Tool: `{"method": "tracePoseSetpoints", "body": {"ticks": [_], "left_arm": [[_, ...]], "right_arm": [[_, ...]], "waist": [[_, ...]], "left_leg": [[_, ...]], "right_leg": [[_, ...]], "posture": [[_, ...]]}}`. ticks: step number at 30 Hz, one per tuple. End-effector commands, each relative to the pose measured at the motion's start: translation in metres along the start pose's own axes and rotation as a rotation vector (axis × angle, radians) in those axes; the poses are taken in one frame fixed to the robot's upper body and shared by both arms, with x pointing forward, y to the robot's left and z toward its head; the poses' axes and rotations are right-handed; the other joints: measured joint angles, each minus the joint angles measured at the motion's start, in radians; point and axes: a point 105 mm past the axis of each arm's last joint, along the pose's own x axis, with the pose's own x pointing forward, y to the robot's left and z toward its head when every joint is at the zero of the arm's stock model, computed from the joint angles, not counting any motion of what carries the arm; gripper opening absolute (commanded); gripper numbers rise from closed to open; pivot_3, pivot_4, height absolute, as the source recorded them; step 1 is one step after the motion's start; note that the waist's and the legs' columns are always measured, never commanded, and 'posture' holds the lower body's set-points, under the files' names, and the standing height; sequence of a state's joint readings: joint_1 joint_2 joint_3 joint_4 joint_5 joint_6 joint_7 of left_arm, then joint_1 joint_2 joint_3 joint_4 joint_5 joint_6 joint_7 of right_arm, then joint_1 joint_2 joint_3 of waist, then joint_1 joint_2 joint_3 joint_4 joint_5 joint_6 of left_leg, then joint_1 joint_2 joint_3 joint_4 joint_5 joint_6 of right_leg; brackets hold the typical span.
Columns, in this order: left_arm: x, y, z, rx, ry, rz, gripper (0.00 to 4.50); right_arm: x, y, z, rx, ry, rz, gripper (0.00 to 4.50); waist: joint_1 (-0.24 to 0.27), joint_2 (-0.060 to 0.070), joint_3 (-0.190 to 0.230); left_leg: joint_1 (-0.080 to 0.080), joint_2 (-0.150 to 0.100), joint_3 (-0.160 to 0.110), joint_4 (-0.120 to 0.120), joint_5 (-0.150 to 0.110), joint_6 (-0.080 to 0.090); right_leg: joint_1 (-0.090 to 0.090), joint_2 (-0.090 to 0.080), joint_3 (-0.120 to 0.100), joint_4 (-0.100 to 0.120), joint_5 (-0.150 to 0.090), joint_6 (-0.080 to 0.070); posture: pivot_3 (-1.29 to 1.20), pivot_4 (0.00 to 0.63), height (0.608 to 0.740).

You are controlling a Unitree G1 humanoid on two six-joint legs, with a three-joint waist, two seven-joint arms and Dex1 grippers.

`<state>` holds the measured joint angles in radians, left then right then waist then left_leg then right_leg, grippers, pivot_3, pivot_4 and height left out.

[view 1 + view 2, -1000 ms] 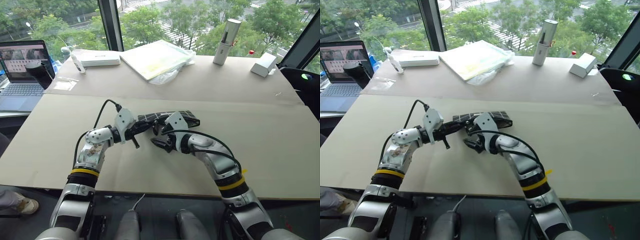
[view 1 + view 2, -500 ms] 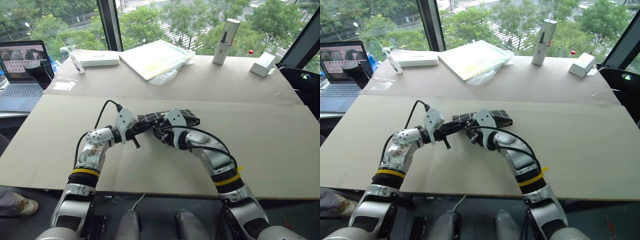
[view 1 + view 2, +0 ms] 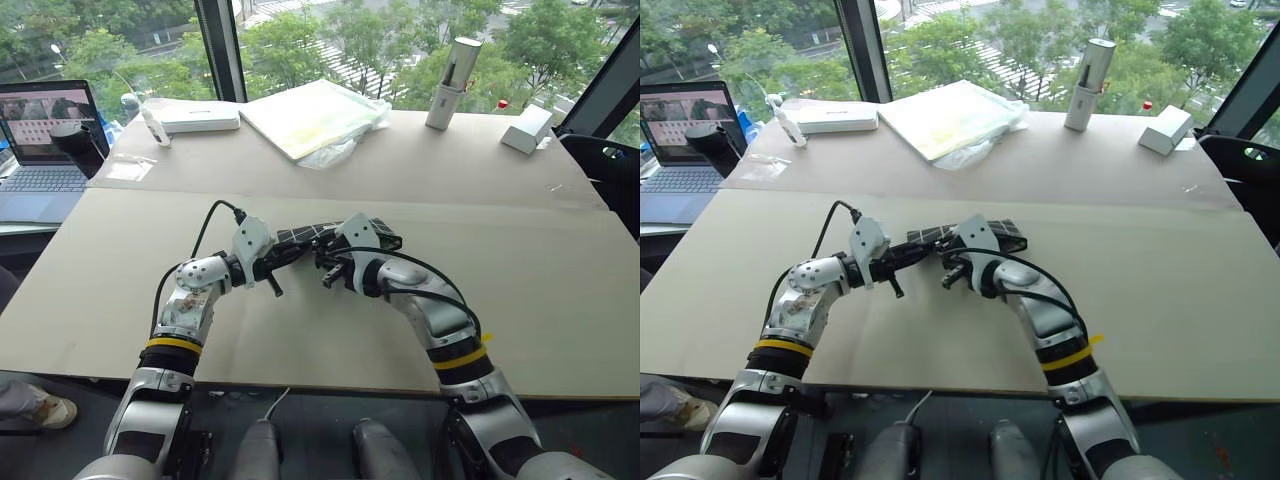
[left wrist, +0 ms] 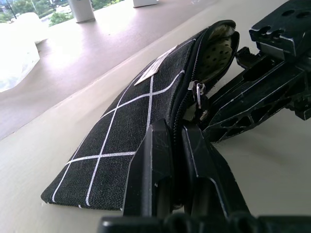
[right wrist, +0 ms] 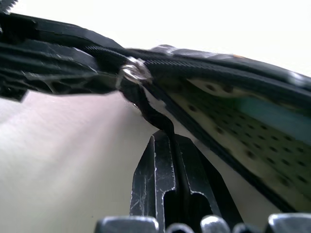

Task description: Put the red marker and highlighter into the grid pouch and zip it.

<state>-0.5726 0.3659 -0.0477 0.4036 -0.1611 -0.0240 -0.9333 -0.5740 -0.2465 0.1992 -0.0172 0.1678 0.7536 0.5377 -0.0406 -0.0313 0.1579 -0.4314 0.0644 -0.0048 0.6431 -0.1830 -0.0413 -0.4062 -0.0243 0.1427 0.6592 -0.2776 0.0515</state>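
Note:
The grid pouch (image 4: 121,131), black fabric with thin white lines, hangs just above the middle of the table, lying roughly level. My left gripper (image 4: 176,128) is shut on the pouch's near end by the zipper seam. My right gripper (image 5: 170,138) is shut on the black zipper pull strap (image 5: 146,107), just below the metal slider (image 5: 132,73). Beyond the slider the pouch gapes open and shows a cream dotted lining (image 5: 228,126) with a pale green shape (image 5: 272,116) inside, perhaps the highlighter. The red marker is hidden. From the head camera, both grippers meet at the pouch (image 3: 375,232).
An open laptop (image 3: 45,130) stands at the far left. At the back lie a white box (image 3: 200,117), a plastic-wrapped flat pack (image 3: 315,115), an upright cylinder (image 3: 452,70) and a small white box (image 3: 528,128). The pale table (image 3: 540,290) stretches wide around the grippers.
My right gripper, open below the pouch a second ago, rose to the zipper and shut on the pull strap, then shifted slightly right. The left gripper and the pouch stayed in place.

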Motion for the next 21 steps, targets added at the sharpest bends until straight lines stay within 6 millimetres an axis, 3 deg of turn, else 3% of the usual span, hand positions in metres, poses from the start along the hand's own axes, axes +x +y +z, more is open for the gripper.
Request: {"method": "tracePoseSetpoints", "body": {"ticks": [1,6,10,17,21], "left_arm": [[-0.002,0.001,0.012,0.028,-0.044,0.006,0.00],[-0.003,0.000,0.011,0.023,-0.042,0.008,0.00],[-0.002,-0.001,0.011,0.021,-0.043,0.006,0.00],[0.002,-0.001,0.012,0.018,-0.048,0.001,0.00],[0.001,0.000,0.012,0.020,-0.048,0.004,0.00]], "right_arm": [[-0.033,-0.014,0.000,-0.023,0.001,0.006,0.03],[-0.081,-0.055,-0.019,-0.048,0.098,-0.115,0.03],[-0.105,-0.080,-0.025,-0.045,0.135,-0.204,0.03],[-0.112,-0.095,-0.029,-0.028,0.133,-0.282,0.03],[-0.118,-0.112,-0.035,-0.012,0.144,-0.362,1.16]], "waist": [[0.000,0.000,0.000],[-0.002,0.000,0.000],[-0.004,0.000,0.000],[-0.003,0.000,0.000],[-0.002,0.000,0.000]], "left_leg": [[0.000,0.000,0.000,0.000,0.000,0.000],[0.000,0.000,0.000,0.000,0.000,0.000],[0.000,0.000,0.000,0.000,0.000,0.000],[0.000,0.000,0.000,-0.001,0.000,0.000],[0.000,0.000,0.000,-0.001,0.000,0.000]], "right_leg": [[0.000,0.000,0.000,0.000,0.000,0.000],[0.000,0.000,0.000,-0.001,0.000,0.000],[0.000,0.000,0.000,-0.002,0.000,0.000],[0.000,0.000,0.000,-0.002,0.000,0.000],[0.001,0.000,0.001,-0.002,0.000,0.000]], "posture": [[0.00,0.150,0.738],[0.00,0.150,0.738],[0.00,0.150,0.738],[0.00,0.150,0.738],[0.00,0.150,0.738]]}}
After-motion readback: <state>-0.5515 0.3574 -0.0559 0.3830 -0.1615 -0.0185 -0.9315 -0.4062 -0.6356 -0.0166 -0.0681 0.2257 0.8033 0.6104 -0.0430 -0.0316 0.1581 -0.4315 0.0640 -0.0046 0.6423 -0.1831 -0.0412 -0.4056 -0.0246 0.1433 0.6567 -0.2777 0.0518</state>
